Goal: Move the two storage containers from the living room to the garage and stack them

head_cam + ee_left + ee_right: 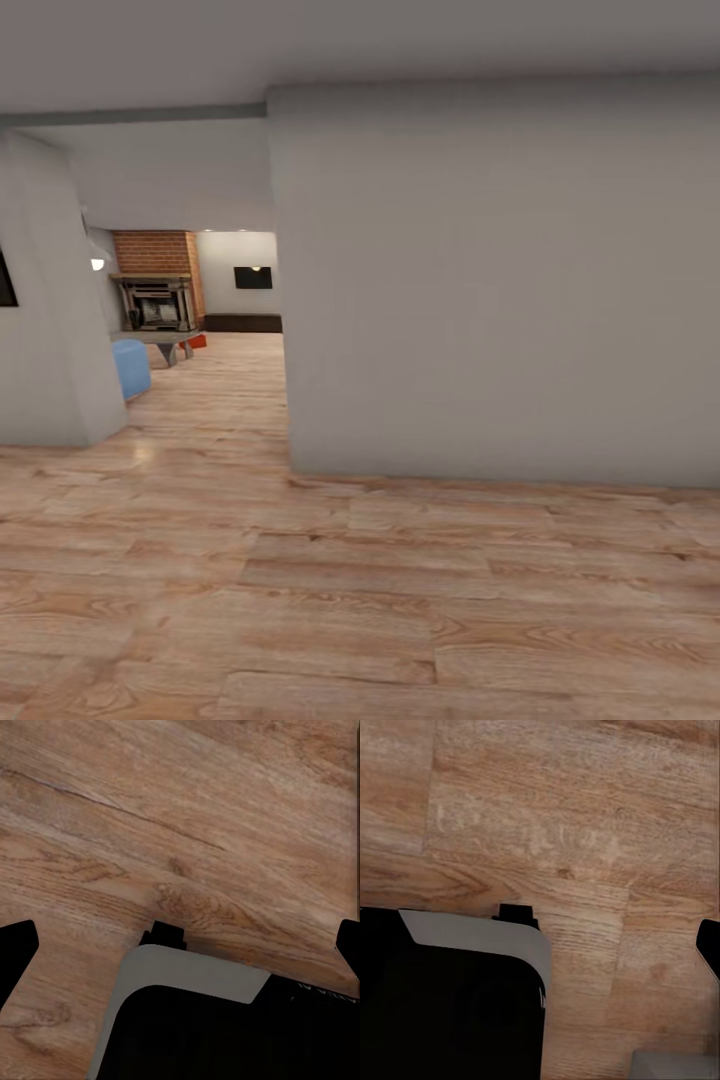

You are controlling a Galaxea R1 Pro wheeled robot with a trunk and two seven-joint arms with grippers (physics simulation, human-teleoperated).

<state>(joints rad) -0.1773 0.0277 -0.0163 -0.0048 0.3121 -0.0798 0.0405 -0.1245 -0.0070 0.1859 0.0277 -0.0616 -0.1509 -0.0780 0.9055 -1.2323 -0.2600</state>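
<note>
Showing fireplace [153, 300] ahead; wrist views show wood floor [187, 817].

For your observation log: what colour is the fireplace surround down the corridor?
Red-orange brick fireplace, best in the head view.

A wall [500, 290] stands ahead on the right, with plank floor [350, 600] near it. To its left, a passage leads far back into the living room, where a fireplace [155, 300] sits against the far wall. A sofa [131, 366] pokes out from behind the left wall corner [50, 320], and a container [197, 341] lies beside the fireplace.
</note>
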